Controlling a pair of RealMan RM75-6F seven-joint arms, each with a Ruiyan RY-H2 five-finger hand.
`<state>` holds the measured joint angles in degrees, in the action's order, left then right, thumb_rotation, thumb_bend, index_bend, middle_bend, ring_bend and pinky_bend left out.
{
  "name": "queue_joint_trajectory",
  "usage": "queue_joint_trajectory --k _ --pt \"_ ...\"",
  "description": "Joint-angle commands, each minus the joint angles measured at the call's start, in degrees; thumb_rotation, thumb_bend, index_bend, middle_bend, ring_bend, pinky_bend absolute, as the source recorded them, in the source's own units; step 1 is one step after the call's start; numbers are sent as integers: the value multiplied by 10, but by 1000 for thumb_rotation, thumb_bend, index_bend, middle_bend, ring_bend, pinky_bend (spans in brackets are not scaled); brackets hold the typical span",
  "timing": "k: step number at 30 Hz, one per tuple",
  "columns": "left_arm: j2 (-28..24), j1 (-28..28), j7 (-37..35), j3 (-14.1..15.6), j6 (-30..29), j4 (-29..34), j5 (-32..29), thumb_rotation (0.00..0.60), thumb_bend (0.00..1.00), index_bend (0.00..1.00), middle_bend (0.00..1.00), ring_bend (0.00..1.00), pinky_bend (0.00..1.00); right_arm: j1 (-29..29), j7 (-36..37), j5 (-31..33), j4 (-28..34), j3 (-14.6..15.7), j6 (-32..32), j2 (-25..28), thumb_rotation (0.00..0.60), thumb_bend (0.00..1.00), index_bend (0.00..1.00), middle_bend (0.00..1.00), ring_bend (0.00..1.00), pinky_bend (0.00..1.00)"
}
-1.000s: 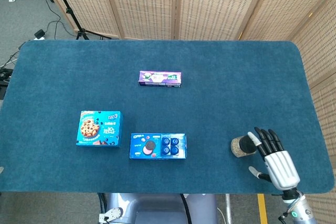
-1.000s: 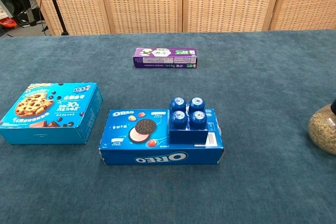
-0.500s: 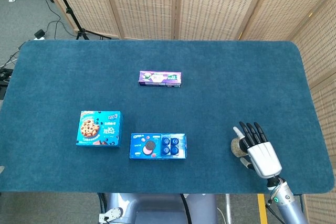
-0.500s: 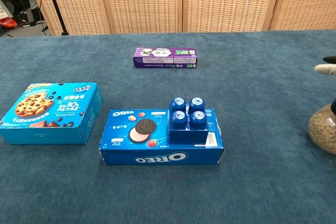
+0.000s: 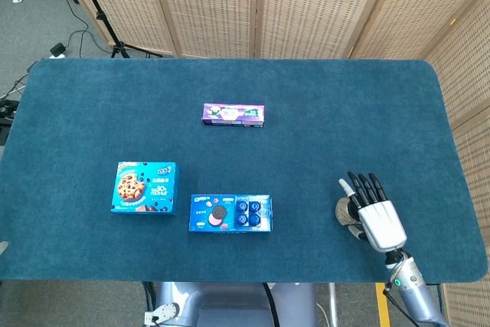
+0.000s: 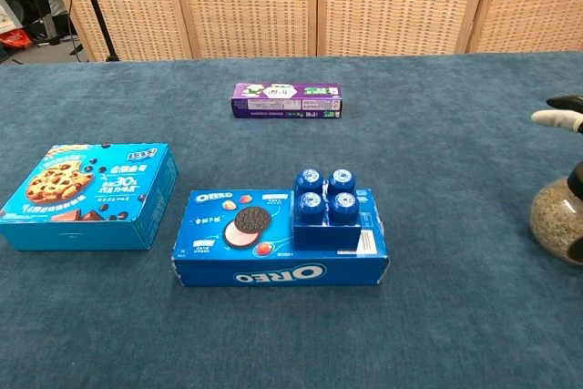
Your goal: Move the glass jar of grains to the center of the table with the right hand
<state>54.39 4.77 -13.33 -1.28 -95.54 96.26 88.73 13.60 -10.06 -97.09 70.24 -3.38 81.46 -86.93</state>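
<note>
The glass jar of grains stands near the front right of the blue table. My right hand is over the jar's right side and hides most of it, with its fingers stretched straight and apart, pointing away from me. In the chest view the jar sits at the right edge of the frame, and one pale fingertip hovers above it. Dark parts of the hand show beside the jar, but whether they touch the glass is unclear. Only a fingertip of my left hand appears, at the left edge of the head view.
An Oreo box lies left of the jar, seen in the chest view as the Oreo box. A blue cookie box sits further left. A purple box lies toward the back centre. The table's front edge runs close behind my right hand.
My right hand has moved left from beside the jar to over it, now covering most of the jar. In the chest view a fingertip has come into sight above the jar.
</note>
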Motion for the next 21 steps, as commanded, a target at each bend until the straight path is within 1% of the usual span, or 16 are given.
queue_joint_trajectory --k 1,15,17,21 --pt "0 0 -1 -1 0 0 -1 600 0 0 0 0 0 9 -7 11 -3 -8 -10 -8 600 0 0 0 0 0" --pt "0 -3 6 -1 7 3 -4 600 0 0 0 0 0 40 -47 53 -31 -32 -46 -29 600 0 0 0 0 0" --pt "0 -4 7 -2 10 4 -7 600 0 0 0 0 0 52 -64 72 -50 -44 -64 -34 600 0 0 0 0 0" --pt "0 -5 8 -3 12 4 -9 600 0 0 0 0 0 62 -76 88 -70 -51 -77 -38 600 0 0 0 0 0"
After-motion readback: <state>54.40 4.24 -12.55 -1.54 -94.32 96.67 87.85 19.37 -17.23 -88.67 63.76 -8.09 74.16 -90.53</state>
